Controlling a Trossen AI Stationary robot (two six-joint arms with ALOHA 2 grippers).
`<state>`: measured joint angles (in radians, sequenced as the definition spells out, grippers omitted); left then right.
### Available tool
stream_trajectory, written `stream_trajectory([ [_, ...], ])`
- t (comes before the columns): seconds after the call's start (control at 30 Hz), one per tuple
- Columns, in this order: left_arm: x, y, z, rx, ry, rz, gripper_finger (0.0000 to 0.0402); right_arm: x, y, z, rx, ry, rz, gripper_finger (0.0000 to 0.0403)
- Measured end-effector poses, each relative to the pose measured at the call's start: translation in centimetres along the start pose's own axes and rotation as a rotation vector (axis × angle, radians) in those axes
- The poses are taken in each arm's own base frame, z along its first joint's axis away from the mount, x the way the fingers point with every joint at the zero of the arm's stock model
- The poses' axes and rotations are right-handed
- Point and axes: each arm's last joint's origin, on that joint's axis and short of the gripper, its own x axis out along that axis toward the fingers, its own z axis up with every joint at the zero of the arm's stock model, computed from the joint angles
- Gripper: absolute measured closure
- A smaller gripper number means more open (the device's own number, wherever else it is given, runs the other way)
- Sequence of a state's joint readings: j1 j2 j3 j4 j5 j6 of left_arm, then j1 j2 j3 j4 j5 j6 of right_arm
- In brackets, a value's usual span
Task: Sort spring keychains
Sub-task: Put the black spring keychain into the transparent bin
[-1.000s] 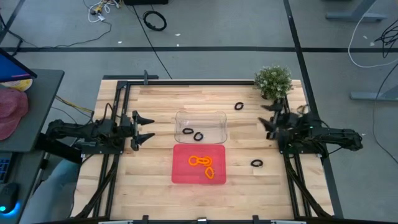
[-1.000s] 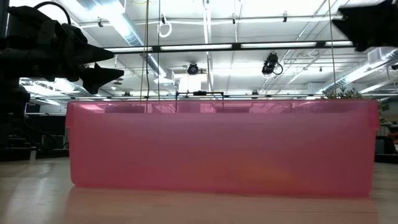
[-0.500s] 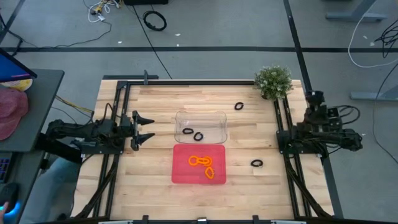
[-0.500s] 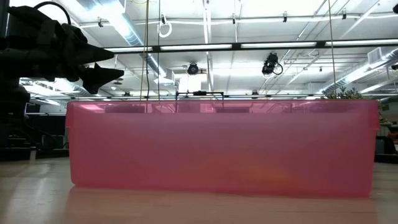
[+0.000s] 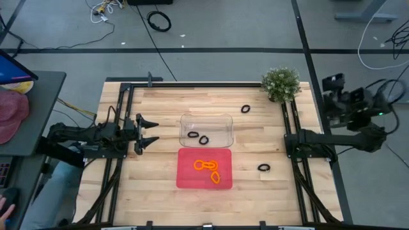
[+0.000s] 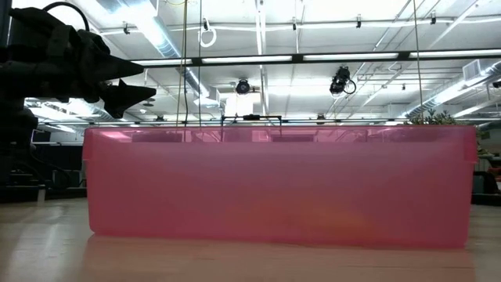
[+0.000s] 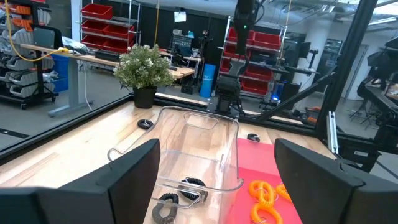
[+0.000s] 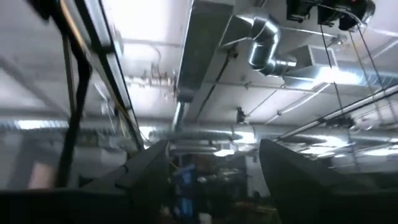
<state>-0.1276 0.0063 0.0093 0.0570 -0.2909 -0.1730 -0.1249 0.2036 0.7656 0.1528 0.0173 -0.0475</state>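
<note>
Several orange spring keychains (image 5: 208, 168) lie in the red tray (image 5: 184, 179). Two black ones (image 5: 198, 137) lie in the clear tray (image 5: 223, 121). Two more black ones rest on the wood, one near the plant (image 5: 246, 109) and one right of the red tray (image 5: 264, 168). My left gripper (image 5: 148, 132) hovers open left of the clear tray, pointing at it; its wrist view shows the tray (image 7: 199, 149) and the keychains (image 7: 193, 182) ahead. My right gripper (image 5: 333, 84) is open, off the table's right edge, and its wrist view (image 8: 214, 149) faces the ceiling.
A potted plant (image 5: 280, 83) stands at the far right corner. Black frame rails (image 5: 121, 115) run along both sides of the table. In the low view the red tray's wall (image 6: 274, 188) spans the middle of the picture and hides what is behind it. Bare wood lies near the left and near edges.
My right arm has drawn back from above the table's right side, past the right edge, rising and tipping upward until its wrist camera faces the ceiling. The left arm and all keychains have kept still.
</note>
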Motion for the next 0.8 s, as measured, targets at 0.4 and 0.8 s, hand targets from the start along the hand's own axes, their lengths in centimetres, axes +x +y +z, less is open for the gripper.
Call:
stream_trajectory([
  [0.4, 0.0, 0.0, 0.0, 0.0, 0.0, 0.0, 0.0081, 3.0, 0.6, 0.0, 0.128, 0.508, 0.183, 0.0149],
  [0.8, 0.0, 0.0, 0.0, 0.0, 0.0, 0.0, 0.0081, 3.5, 1.0, -6.1, 0.256, 1.252, 0.107, 0.0149],
])
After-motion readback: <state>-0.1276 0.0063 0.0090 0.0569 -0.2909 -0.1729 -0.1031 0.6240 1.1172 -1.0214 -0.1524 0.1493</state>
